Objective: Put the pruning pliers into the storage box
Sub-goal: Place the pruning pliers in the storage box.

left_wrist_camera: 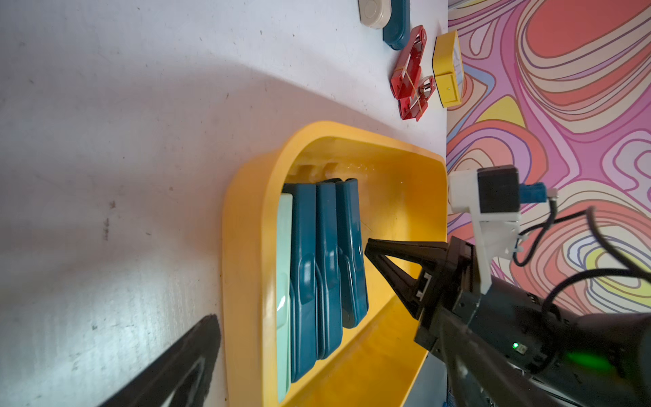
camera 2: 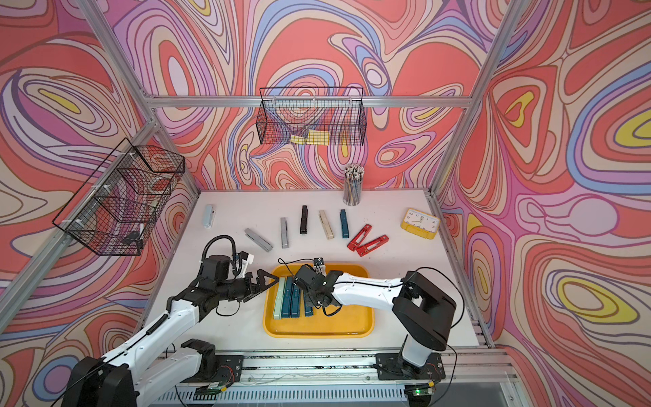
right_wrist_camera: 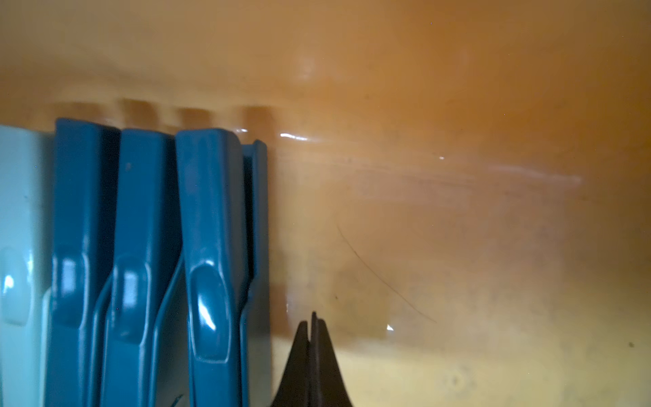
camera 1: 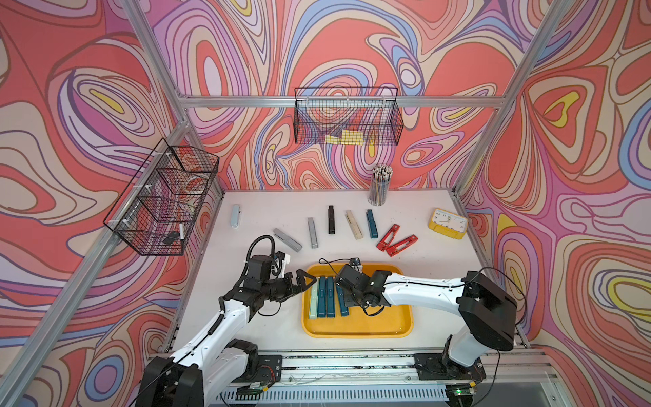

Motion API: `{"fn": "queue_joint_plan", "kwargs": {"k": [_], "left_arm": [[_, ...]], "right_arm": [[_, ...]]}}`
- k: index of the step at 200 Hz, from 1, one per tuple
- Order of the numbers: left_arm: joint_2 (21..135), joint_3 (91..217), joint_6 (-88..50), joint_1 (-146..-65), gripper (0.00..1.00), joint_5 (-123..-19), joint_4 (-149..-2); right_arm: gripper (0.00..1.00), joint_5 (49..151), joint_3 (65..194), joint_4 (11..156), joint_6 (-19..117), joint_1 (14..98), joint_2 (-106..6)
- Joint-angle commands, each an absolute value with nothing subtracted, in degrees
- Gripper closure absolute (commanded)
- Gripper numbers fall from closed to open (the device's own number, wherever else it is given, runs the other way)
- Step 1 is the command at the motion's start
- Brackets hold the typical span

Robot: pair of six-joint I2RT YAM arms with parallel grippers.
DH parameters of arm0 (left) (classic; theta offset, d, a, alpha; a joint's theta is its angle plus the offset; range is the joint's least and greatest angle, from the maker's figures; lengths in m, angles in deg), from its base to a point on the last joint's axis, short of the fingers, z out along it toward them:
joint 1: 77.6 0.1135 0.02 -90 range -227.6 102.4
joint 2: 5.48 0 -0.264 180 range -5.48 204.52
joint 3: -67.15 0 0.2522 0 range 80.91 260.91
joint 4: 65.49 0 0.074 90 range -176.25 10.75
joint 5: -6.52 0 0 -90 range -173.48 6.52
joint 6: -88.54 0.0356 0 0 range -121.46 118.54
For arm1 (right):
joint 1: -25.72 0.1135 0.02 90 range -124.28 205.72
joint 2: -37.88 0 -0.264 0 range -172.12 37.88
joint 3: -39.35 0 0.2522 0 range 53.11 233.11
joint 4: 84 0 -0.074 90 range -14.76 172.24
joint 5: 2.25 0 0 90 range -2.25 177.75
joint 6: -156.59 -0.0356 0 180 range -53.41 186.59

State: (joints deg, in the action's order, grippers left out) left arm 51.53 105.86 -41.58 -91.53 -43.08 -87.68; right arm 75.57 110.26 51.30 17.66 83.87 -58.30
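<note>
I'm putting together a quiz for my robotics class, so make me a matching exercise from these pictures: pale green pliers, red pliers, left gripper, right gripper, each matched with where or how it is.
Things
1. pale green pliers
2. red pliers
3. left gripper
4. right gripper

Places or states
A. shut on nothing, down inside the storage box
B. on the table beside the yellow clock
C. open, at the storage box's edge
D. in the storage box, against the teal pliers

Pairs: 1-D, 2-B, 3-C, 4-A
</note>
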Motion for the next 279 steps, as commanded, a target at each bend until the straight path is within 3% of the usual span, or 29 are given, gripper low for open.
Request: {"fn": "queue_joint_plan", "kwargs": {"k": [1,279], "left_arm": [[50.8,105.4,-41.8,-91.9,0.01,-43.7,-87.2],[52.4,106.3,-40.7,-92.0,0.01,-44.3,-87.3]], "right_arm": [[1.00,77.1,109.9,55.4,19.0,83.6,-59.6],[1.00,77.4,111.7,52.7,19.4,83.6,-59.8]]}}
